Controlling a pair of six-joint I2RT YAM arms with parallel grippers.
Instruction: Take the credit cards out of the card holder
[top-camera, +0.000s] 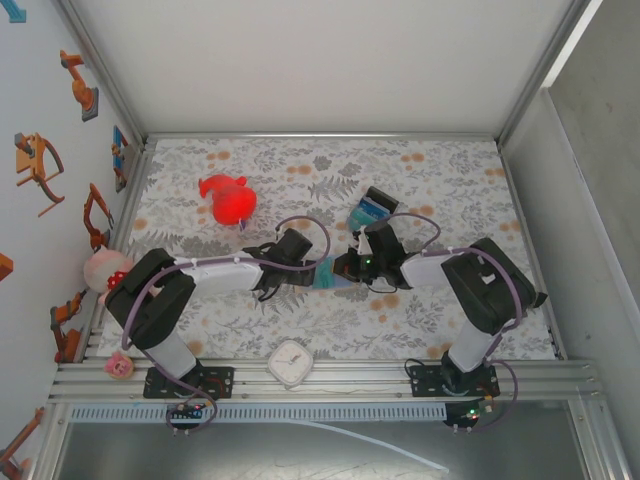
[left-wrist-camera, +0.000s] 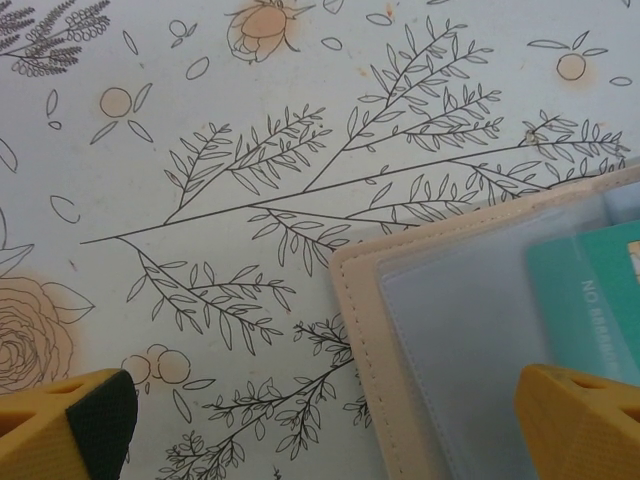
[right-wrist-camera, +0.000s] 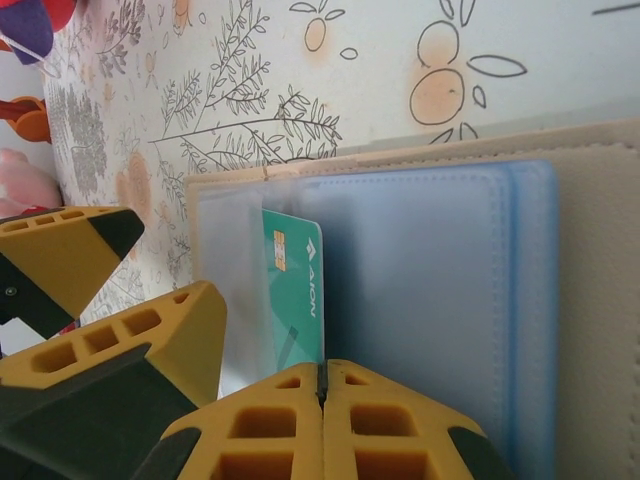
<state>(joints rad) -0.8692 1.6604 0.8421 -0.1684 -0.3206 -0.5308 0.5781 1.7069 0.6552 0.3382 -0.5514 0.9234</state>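
Right gripper (right-wrist-camera: 322, 388) closed over card holder (right-wrist-camera: 592, 300); left gripper (left-wrist-camera: 322, 425) spread wide.

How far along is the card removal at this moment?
Done: the card holder lies open on the table. In hand: the right tool is shut at the edge of a teal card sitting in a clear sleeve; a grip cannot be confirmed. The left tool is open, straddling the holder's edge. Left: that card is not yet out.
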